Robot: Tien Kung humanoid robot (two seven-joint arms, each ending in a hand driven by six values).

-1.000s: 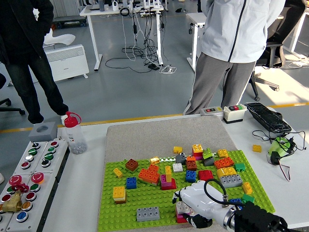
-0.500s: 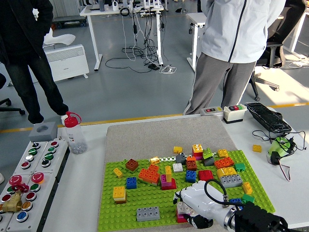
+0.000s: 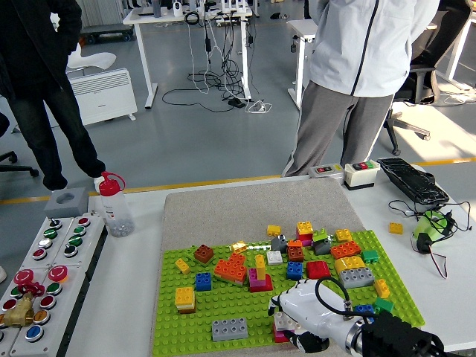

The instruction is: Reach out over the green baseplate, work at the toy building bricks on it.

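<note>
The robot's white right hand (image 3: pixel 301 316) has its fingers (image 3: pixel 286 325) curled around a small pale brick stack (image 3: pixel 282 325), apparently steadying it on the green studded baseplate (image 3: pixel 223 301).

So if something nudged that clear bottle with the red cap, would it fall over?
Probably easily: the bottle stands upright, tall and narrow on the white table. It looks like light plastic, so likely slides or tips. Once down, its round body would probably roll.

A green baseplate (image 3: pixel 223 305) carries orange, yellow, blue, red and grey bricks (image 3: pixel 230 269) beside a white right hand (image 3: pixel 305 316).
</note>
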